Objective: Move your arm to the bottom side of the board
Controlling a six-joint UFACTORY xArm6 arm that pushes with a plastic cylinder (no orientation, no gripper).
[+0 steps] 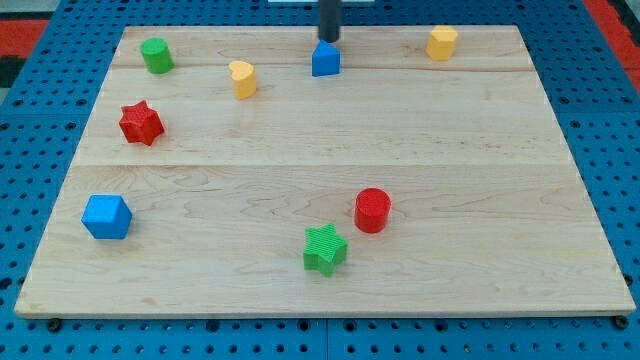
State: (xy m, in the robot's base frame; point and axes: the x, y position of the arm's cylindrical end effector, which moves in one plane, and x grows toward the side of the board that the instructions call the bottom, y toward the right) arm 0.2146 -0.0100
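Note:
My tip (328, 40) is at the view's top centre of the wooden board (320, 150), just above and touching or nearly touching a small blue house-shaped block (325, 60). A yellow heart-like block (243, 78) lies to the left of it. A green cylinder-like block (156, 55) is at the top left. A yellow hexagonal block (442, 42) is at the top right. A red star (141, 123) is at the left. A blue cube (107, 216) is at the lower left. A red cylinder (372, 210) and a green star (325, 249) lie near the bottom centre.
The board rests on a blue perforated table (600, 130). Red surfaces show at the top corners (25, 30).

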